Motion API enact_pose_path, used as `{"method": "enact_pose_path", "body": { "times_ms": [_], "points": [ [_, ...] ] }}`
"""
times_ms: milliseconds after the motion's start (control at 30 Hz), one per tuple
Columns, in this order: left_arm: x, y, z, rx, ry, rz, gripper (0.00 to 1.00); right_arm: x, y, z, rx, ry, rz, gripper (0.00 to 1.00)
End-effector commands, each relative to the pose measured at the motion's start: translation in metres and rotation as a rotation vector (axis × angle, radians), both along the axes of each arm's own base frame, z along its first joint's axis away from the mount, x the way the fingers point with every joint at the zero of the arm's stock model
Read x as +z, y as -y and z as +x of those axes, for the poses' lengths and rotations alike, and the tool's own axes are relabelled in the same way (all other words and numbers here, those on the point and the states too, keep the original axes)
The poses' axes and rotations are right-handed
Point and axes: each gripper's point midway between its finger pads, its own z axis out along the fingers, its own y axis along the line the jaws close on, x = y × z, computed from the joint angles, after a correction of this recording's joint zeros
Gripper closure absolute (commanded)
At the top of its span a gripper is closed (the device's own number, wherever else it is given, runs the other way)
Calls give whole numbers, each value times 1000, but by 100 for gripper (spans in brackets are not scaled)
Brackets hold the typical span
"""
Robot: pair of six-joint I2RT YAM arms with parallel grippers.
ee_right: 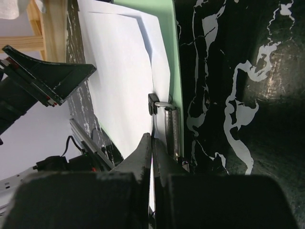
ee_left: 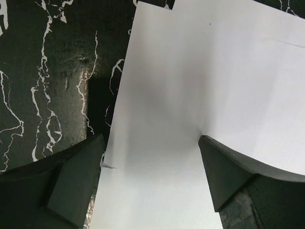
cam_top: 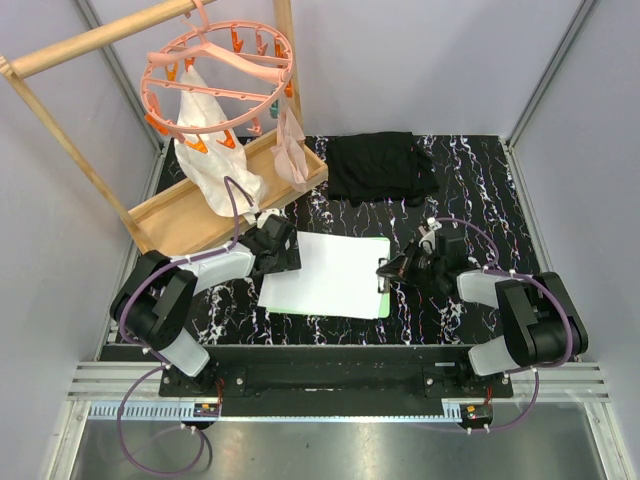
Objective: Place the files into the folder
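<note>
The table has a black surface like marble with thin white veins, and plain grey walls stand around it. In the middle lies the folder, flat, thin and pale mint-green. Its long axis runs from left to right across the table, a little skewed, and the end with the small black clip points to the right arm. The files, smooth white paper sheets, lie on top of the folder and cover almost all of it; only a green strip shows at the right and near edges. The sheets are not stacked evenly: their corners are fanned.

The left gripper is at the left end of the files, its dark wedge-shaped fingers wide apart with the paper edge between them. The right gripper is closed, its tips just beside the clip.

A folded black cloth lies at the back, and a wooden tray at the back left.
</note>
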Motion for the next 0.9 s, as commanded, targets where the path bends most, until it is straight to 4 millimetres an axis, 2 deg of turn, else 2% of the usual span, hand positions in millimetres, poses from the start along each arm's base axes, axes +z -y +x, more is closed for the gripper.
{"method": "enact_pose_path", "body": {
  "times_ms": [0, 500, 867],
  "points": [
    [-21, 5, -17, -1, -86, -39, 11, 19, -5, 9, 3, 51, 85, 100],
    [-24, 5, -20, 19, -70, -60, 9, 31, -12, 10, -57, 0, 314, 100],
    [-33, 5, -26, 8, -82, -68, 9, 46, -11, 12, -66, 30, 377, 100]
  ]
}}
